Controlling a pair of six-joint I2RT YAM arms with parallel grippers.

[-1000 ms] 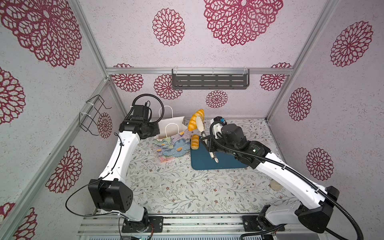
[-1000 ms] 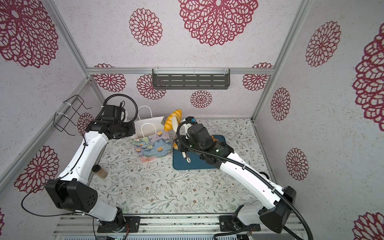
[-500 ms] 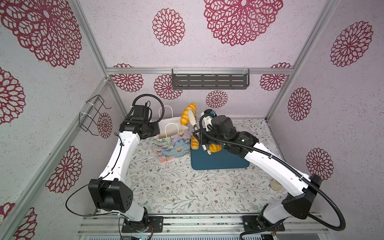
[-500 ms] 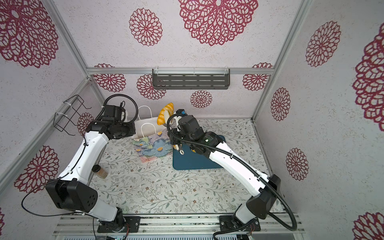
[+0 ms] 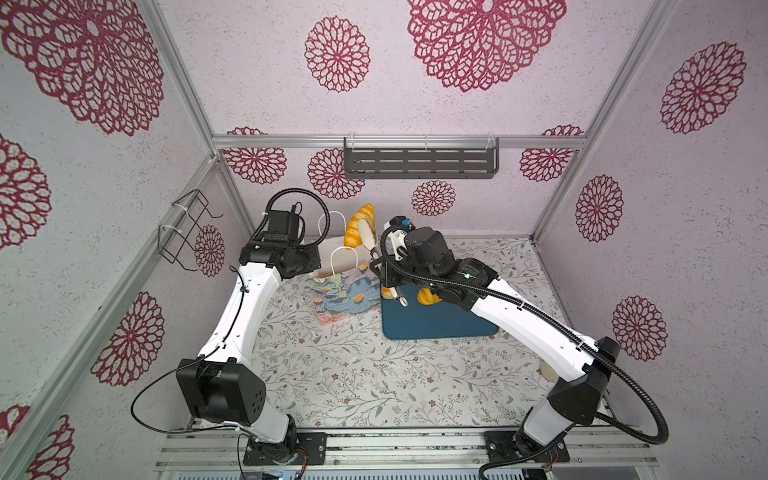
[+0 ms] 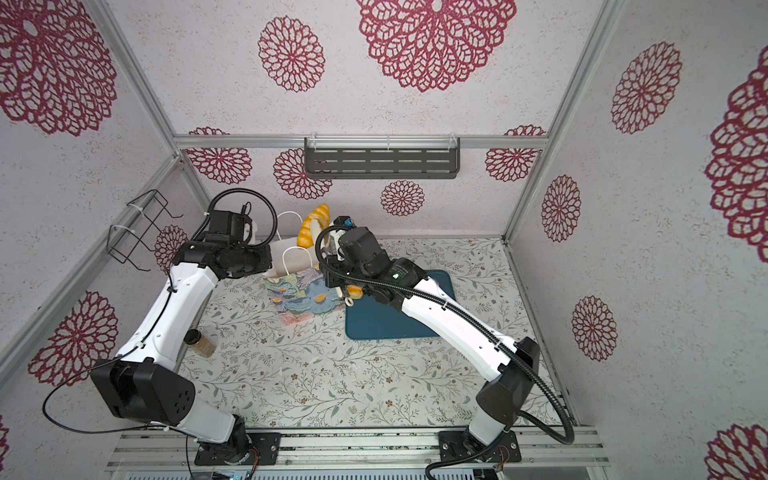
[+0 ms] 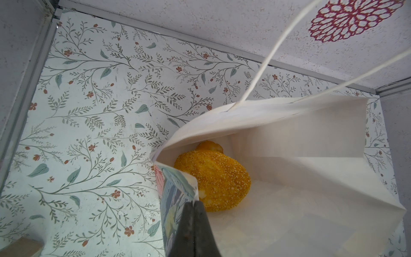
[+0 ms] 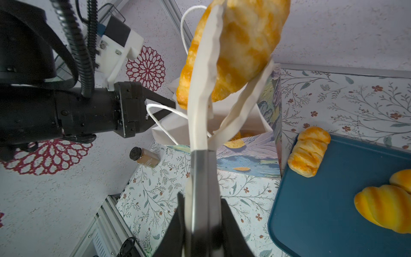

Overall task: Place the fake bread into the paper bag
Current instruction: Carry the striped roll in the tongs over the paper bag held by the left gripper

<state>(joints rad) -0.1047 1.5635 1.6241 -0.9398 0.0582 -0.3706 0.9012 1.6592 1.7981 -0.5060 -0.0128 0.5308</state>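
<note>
The flowered paper bag (image 5: 345, 291) (image 6: 307, 295) stands upright left of the teal tray (image 5: 436, 324). My left gripper (image 7: 194, 203) (image 5: 318, 264) is shut on the bag's rim and holds its mouth apart. Inside on the white bottom lies a round golden fake bread (image 7: 213, 180). My right gripper (image 8: 201, 200) (image 5: 382, 270) is shut on cream tongs (image 8: 200, 89). The tongs pinch a large oval loaf (image 8: 242, 44) (image 5: 359, 226) (image 6: 313, 226) high over the bag's mouth. A striped roll (image 8: 309, 153) and a croissant-shaped piece (image 8: 384, 209) lie on the tray.
A brown spice jar (image 6: 199, 343) (image 8: 145, 156) lies on the table near the left arm. A black wire rack (image 5: 183, 232) hangs on the left wall, and a grey shelf (image 5: 419, 162) hangs on the back wall. The bag's white cord handles (image 7: 266, 60) stick up.
My right arm has carried the tongs and loaf left and up, from beside the tray to above the bag's mouth. The left arm has kept still on the bag's rim.
</note>
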